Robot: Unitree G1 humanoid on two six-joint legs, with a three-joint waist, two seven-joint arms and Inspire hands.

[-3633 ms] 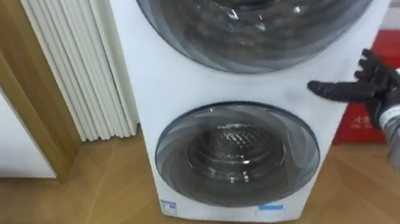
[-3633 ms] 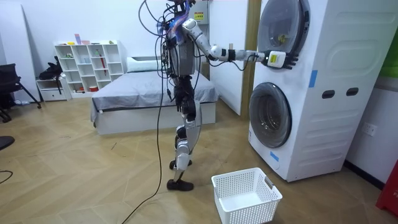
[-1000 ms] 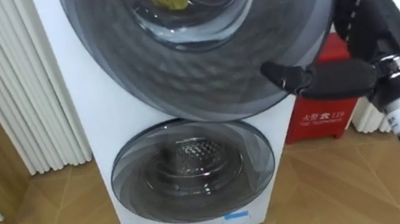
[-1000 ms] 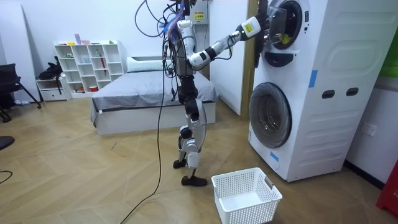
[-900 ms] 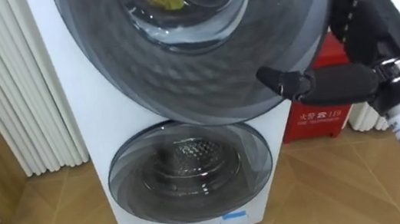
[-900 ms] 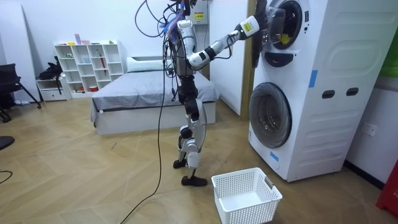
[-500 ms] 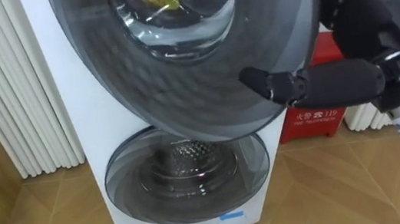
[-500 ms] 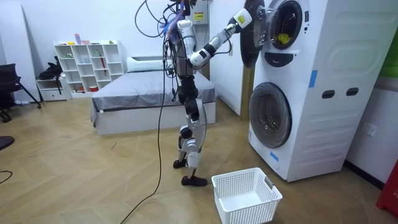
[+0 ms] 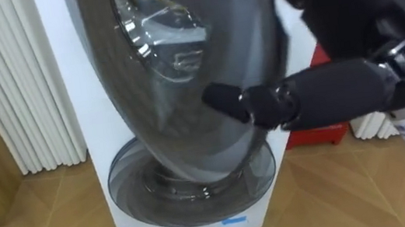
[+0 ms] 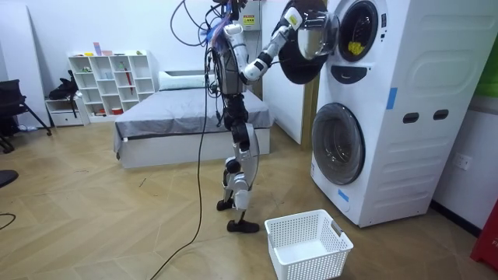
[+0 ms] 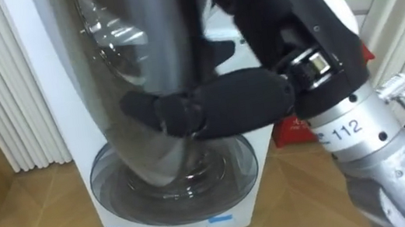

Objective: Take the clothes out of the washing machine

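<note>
The upper washing machine's round glass door (image 9: 174, 78) stands swung out from the white stacked machine (image 10: 420, 93). My right hand (image 9: 318, 94) is hooked open around the door's free edge, with the thumb lying across the glass front and the fingers behind the rim. In the room view I stand before the machine with the right arm raised to the door (image 10: 303, 43). A yellow cloth (image 10: 355, 47) lies inside the open upper drum. The door hides the drum in both eye views.
The lower door (image 9: 190, 201) is closed. A white laundry basket (image 10: 307, 245) sits on the wood floor in front of the machine, beside my feet. A red box (image 9: 323, 133) stands to the machine's right, white pleated panels (image 9: 18, 83) to its left. A bed (image 10: 187, 117) is behind me.
The upper door has swung out from the machine, pulled by my right hand on its edge. The drum opening with the yellow cloth now shows in the room view.
</note>
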